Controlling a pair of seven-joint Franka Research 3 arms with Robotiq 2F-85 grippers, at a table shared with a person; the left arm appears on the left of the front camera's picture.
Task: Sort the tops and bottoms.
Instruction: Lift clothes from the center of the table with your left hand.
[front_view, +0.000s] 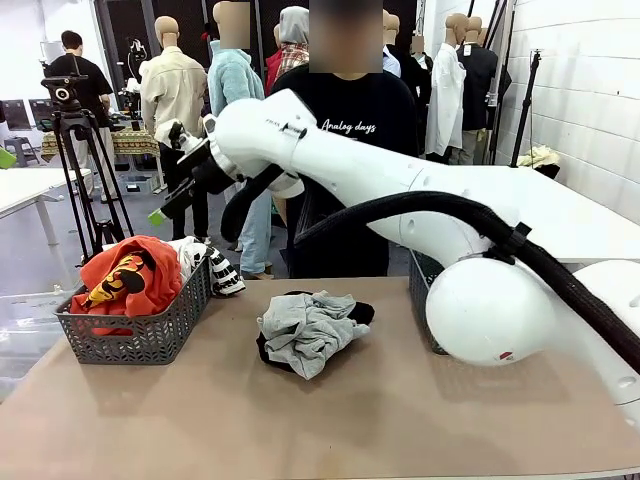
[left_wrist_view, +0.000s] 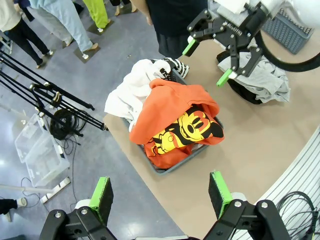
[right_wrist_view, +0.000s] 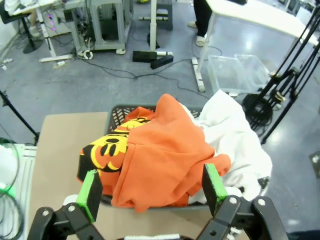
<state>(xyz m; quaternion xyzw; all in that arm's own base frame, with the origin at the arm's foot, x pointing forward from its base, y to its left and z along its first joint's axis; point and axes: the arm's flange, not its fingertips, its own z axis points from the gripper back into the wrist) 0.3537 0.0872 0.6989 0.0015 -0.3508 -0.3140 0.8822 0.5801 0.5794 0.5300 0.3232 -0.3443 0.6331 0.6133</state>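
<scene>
An orange top (front_view: 130, 275) with a yellow-black graphic fills the grey basket (front_view: 140, 345) at the table's left, with a white top with black print (front_view: 215, 265) beside it. A light grey top (front_view: 305, 330) lies mid-table on the black bottoms (front_view: 360, 312). My right gripper (front_view: 165, 172) hangs open above the basket, nothing between its fingers; its wrist view looks down past the right gripper (right_wrist_view: 152, 190) on the orange top (right_wrist_view: 160, 150) and white top (right_wrist_view: 235, 135). The left gripper (left_wrist_view: 161, 195) is open high up to one side of the same basket (left_wrist_view: 165, 169), seeing the right gripper (left_wrist_view: 206, 62).
A person in a black printed tee (front_view: 350, 120) stands at the far edge. A second grey basket (front_view: 422, 290) sits at the right, behind my right arm (front_view: 420, 190). A camera tripod (front_view: 85, 170) stands on the floor left of the table.
</scene>
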